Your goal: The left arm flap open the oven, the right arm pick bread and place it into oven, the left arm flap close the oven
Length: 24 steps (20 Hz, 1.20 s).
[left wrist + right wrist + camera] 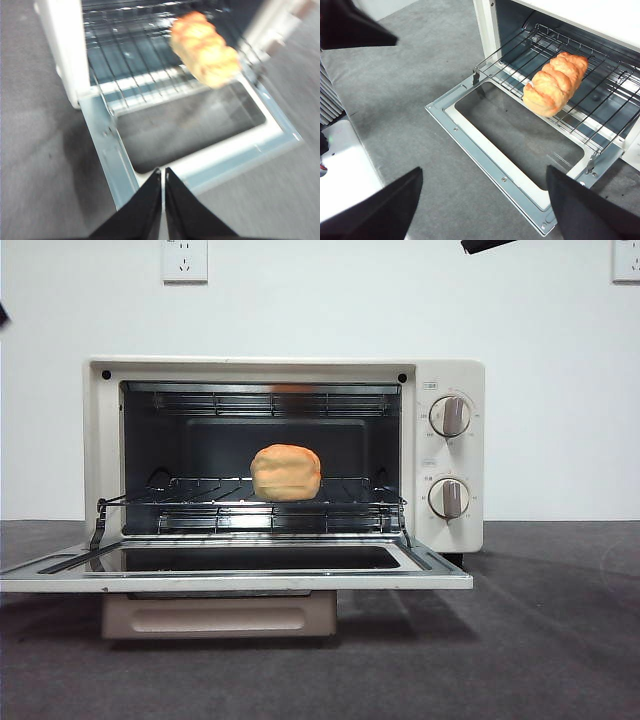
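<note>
The front camera sits low, level with the oven (285,455), close. Both wrist cameras look down steeply from opposite sides, sharing its open door (485,150) and rack (135,65).

Probably a lab: bare white wall (320,300); grey-clothed table (540,640); sockets (185,260)

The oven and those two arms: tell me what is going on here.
The oven stands with its door flapped down flat. The bread lies on the wire rack inside, held by nothing. The right gripper hangs open above the door, apart from the loaf. The left gripper, jaws shut, is off to the left of the door. Closing the door remains.
</note>
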{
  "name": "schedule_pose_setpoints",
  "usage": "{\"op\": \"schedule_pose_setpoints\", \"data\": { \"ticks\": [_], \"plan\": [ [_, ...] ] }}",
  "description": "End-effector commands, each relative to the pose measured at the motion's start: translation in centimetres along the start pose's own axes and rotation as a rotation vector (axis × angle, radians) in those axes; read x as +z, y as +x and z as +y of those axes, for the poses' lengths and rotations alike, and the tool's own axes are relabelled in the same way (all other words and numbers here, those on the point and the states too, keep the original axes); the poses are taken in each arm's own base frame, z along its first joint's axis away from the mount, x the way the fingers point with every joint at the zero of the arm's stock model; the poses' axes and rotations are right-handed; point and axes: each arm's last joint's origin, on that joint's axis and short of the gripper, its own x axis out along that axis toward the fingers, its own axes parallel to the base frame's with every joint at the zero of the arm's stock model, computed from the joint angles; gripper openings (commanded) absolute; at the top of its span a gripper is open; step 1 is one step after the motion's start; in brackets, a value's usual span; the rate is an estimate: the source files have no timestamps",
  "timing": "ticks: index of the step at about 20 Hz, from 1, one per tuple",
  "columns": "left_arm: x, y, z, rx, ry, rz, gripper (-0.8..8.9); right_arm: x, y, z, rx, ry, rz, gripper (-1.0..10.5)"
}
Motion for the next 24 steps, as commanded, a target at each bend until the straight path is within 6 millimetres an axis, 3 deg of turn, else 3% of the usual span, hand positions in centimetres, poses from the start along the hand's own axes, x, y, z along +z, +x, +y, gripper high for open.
{"op": "schedule_pose_setpoints", "data": {
  "ticks": [1, 5, 12, 18, 24],
  "plan": [
    [0.4, 2.1, 0.8, 0.007, -0.065, 0.011, 0.14, 0.2, 0.1, 0.2, 0.011, -0.016, -0.001, 3.9],
    [0.0, 5.4, 3.8, -0.019, -0.175, 0.048, 0.14, -0.1, -0.1, 0.2, 0.009, -0.013, 0.017, 3.9],
    [-2.1, 9.4, 9.2, -0.015, -0.314, 0.163, 0.14, -0.2, -0.4, 0.2, 0.008, -0.013, 0.021, 3.9],
    [-3.9, 13.5, 11.0, -0.048, -0.369, 0.295, 0.14, -0.2, -0.4, 0.2, 0.008, -0.013, 0.021, 3.9],
    [-4.9, 15.4, 11.6, -0.123, -0.405, 0.342, 0.14, -0.2, -0.4, 0.2, 0.004, -0.013, 0.02, 3.9]
  ]
}}
